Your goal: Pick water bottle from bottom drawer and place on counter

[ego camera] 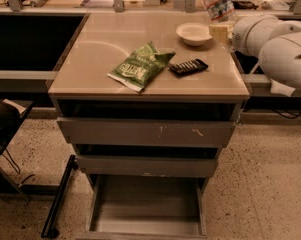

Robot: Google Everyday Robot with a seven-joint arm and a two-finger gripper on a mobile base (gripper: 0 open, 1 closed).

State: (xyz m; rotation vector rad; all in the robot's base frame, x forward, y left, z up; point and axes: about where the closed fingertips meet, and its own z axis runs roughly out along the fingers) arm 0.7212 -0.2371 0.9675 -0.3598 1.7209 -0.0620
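The one camera view looks down on a grey three-drawer cabinet standing on a speckled stone floor point(270, 184). Its beige glossy counter point(100, 49) fills the middle of the frame. A green chip bag point(140, 70) lies on it near the centre. A black bar point(188, 67) lies just beside the bag at 3 o'clock, and a white bowl point(194, 34) sits towards 1 o'clock. Behind the counter, at 12 o'clock, runs a long shelf point(65, 1) with metal posts. A dark chair point(1, 119) shows at 9 o'clock, cut off by the frame edge. The two upper drawers point(145, 132) are partly pulled out. The bottom drawer point(145, 204) at 6 o'clock is pulled out farthest, and its front is cut off by the lower edge.

The water bottle point(219, 4) is up in the air at 1 o'clock, over the counter's far right corner and just past the bowl. Its long axis is near upright, with the top leaning slightly towards 11 o'clock. Its upper end runs out of the frame, so the side where the cap lies cannot be told. The label band is visible. The gripper point(220, 30) sits right under the label, pinching the bottle's lower part and hiding it. The white arm point(280, 49) comes in from 3 o'clock, and its far portion is cut off.
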